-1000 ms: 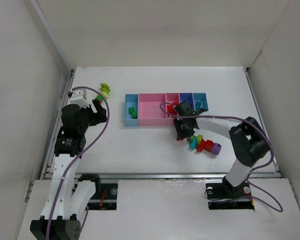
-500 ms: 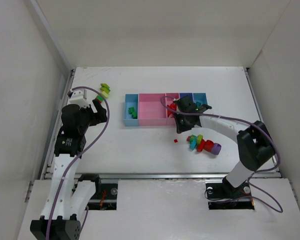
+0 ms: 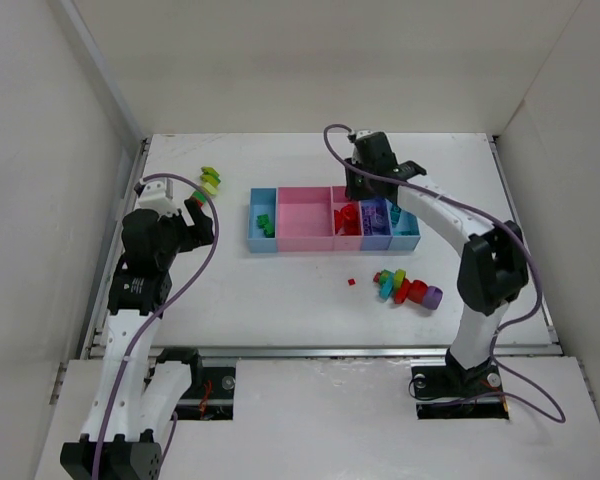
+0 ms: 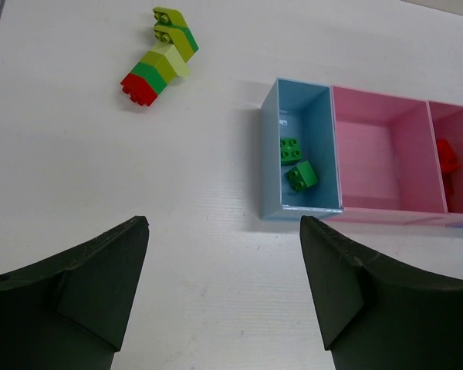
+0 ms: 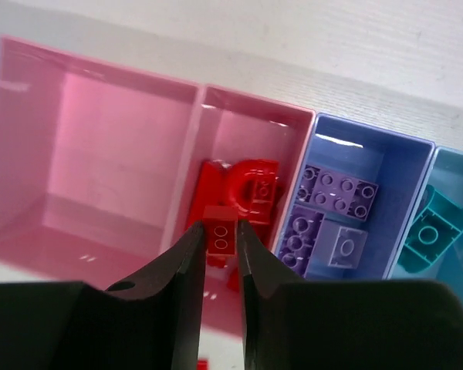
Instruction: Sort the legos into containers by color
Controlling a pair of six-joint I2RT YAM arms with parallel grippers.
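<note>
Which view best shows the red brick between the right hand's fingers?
Right wrist: the brick sits pinched between the right hand's fingers, studs visible, above the narrow pink tray. The top view hides it under the hand. The left wrist view misses it.

White arm links (image 3: 120,352), black joints (image 3: 492,278), looping purple cables (image 3: 216,238)
</note>
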